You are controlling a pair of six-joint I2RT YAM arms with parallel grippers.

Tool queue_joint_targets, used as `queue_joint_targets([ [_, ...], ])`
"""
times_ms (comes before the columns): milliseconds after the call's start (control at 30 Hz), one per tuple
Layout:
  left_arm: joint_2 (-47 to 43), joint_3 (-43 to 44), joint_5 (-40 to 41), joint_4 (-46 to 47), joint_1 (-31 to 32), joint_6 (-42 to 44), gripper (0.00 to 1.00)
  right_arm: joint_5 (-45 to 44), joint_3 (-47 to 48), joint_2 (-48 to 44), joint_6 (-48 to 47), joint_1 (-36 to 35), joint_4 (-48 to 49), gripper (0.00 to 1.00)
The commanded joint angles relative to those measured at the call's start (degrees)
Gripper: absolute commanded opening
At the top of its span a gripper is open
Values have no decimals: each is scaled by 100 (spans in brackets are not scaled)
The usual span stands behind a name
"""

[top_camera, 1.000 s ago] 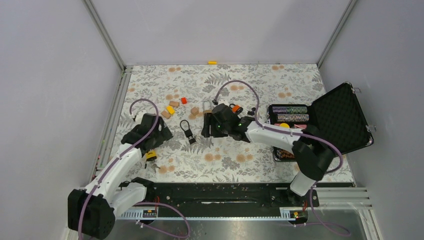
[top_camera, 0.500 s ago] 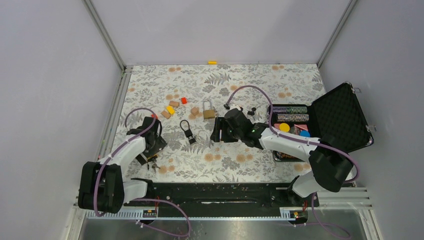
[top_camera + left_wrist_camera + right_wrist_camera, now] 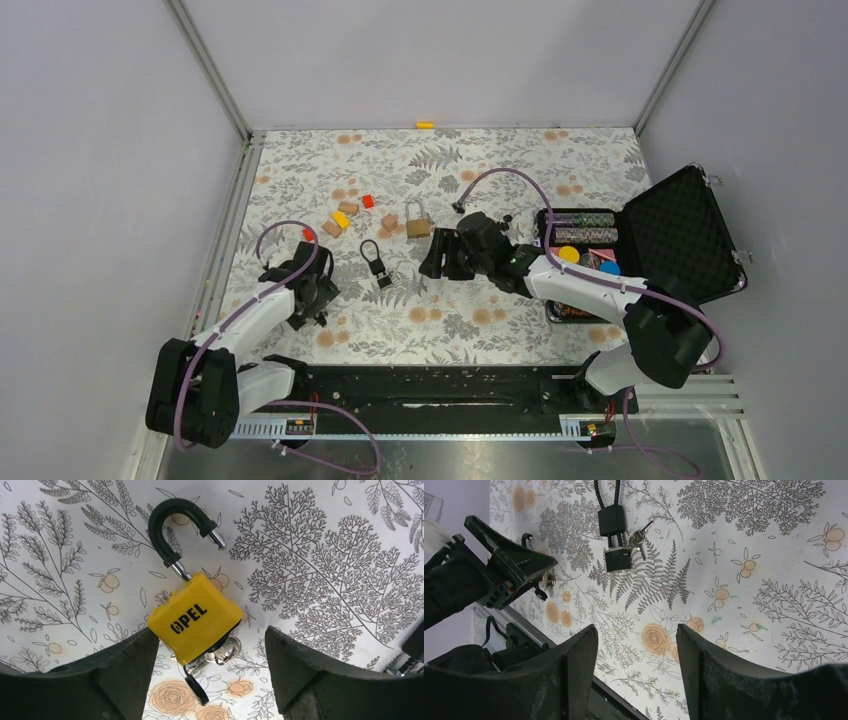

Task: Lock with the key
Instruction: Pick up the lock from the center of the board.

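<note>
A yellow padlock point(image 3: 195, 617) marked OPEL lies on the floral table, its black-coated shackle point(image 3: 172, 522) swung open. A bunch of keys point(image 3: 226, 651) sticks out at its base. My left gripper point(image 3: 210, 642) is open with its fingers on either side of the lock's base; the left finger point(image 3: 131, 662) is at the lock's corner. In the top view the left gripper point(image 3: 314, 293) covers this lock. My right gripper point(image 3: 636, 630) is open and empty above bare table, right of centre in the top view point(image 3: 441, 256).
A black padlock point(image 3: 616, 557) with keys lies between the arms and also shows in the top view point(image 3: 376, 262). A brass padlock point(image 3: 417, 222) stands behind it. Small coloured blocks point(image 3: 341, 217) lie at the back left. An open black case point(image 3: 690, 235) of chips sits on the right.
My left gripper has moved nearer and down over the yellow padlock. My right gripper has drawn back to the right, away from the brass padlock, which now shows.
</note>
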State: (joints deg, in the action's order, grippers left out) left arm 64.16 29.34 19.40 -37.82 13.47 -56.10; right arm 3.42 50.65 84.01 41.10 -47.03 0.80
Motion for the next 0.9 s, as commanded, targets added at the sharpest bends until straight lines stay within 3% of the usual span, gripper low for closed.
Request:
queue_joint_targets([
  [0, 146, -61, 203, -248, 30, -562, 81, 144, -47, -90, 82, 64, 241, 65],
  [367, -214, -103, 679, -405, -183, -1778, 89, 307, -99, -112, 39, 182, 314, 65],
  [600, -92, -37, 748, -445, -343, -2084, 88, 396, -111, -92, 22, 335, 344, 64],
  [867, 52, -39, 526, -299, -372, -1998, 44, 505, -101, -83, 12, 451, 333, 64],
])
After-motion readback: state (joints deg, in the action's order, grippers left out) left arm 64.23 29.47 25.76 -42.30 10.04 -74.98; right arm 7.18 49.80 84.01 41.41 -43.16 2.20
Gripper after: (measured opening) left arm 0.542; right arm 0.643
